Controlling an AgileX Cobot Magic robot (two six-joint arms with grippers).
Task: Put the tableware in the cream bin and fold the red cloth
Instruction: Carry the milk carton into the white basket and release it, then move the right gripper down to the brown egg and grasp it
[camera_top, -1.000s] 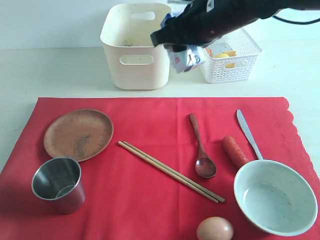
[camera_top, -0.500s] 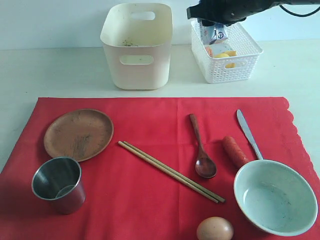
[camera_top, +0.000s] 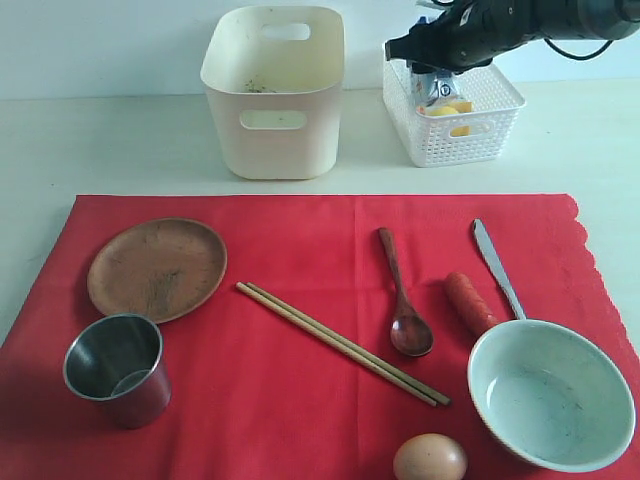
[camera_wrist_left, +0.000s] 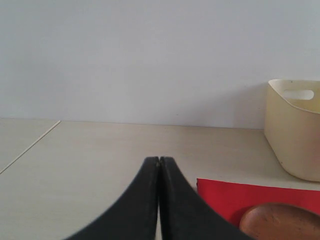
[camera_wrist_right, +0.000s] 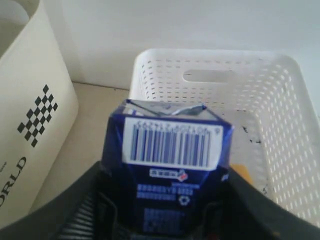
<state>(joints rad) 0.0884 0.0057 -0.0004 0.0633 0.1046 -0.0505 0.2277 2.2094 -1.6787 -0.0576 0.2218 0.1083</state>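
Note:
On the red cloth (camera_top: 310, 290) lie the wooden plate (camera_top: 157, 268), steel cup (camera_top: 116, 368), chopsticks (camera_top: 340, 342), dark spoon (camera_top: 404, 295), silver knife (camera_top: 498, 267) and pale bowl (camera_top: 550, 392). The cream bin (camera_top: 274, 90) stands behind the cloth. My right gripper (camera_top: 437, 62) hovers over the white lattice basket (camera_top: 450, 110), shut on the blue-white milk carton (camera_wrist_right: 170, 170). My left gripper (camera_wrist_left: 159, 161) is shut and empty, off to the left of the cloth (camera_wrist_left: 240, 197), with the plate (camera_wrist_left: 280, 222) and bin (camera_wrist_left: 295, 125) beyond it.
A carrot (camera_top: 468, 302) lies between spoon and bowl, and an egg (camera_top: 430, 459) sits at the cloth's front edge. Yellow food pieces (camera_top: 455, 108) lie in the lattice basket. Bare pale table (camera_top: 120, 140) surrounds the cloth.
My right arm carried the milk carton rightward from in front of the cream bin to above the lattice basket, then lowered it a little. Everything on the cloth stayed put.

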